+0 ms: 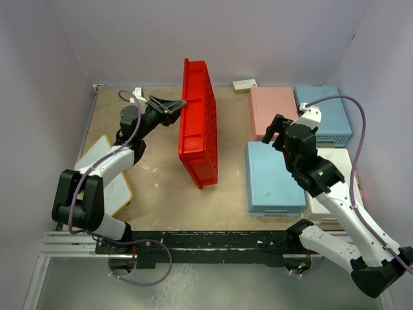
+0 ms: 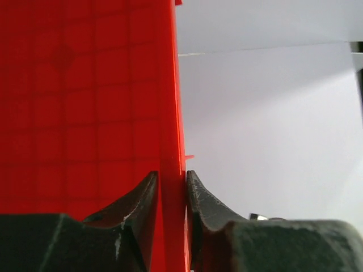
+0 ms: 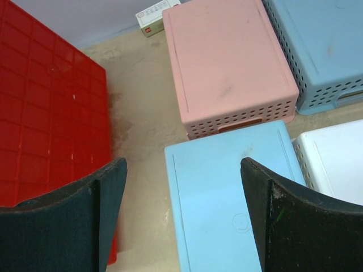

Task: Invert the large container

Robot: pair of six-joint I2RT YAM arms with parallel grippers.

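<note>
The large container (image 1: 200,129) is a red tray standing on one long edge in the middle of the table, with its grid-ribbed underside facing right. My left gripper (image 1: 181,103) reaches in from the left at the tray's upper rim. In the left wrist view the two fingers (image 2: 201,204) sit on either side of the red rim (image 2: 170,113), pressed against it. My right gripper (image 1: 274,132) hovers open over the upturned baskets on the right, apart from the tray. Its jaws (image 3: 182,170) stand wide with nothing between them, and the tray's ribbed face (image 3: 45,113) shows at the left.
Upturned baskets fill the right side: pink (image 1: 272,110), light blue (image 1: 326,113), a second light blue (image 1: 272,177) and white (image 1: 335,187). A small white box (image 1: 245,84) lies by the back wall. A flat white board (image 1: 103,174) lies at the left.
</note>
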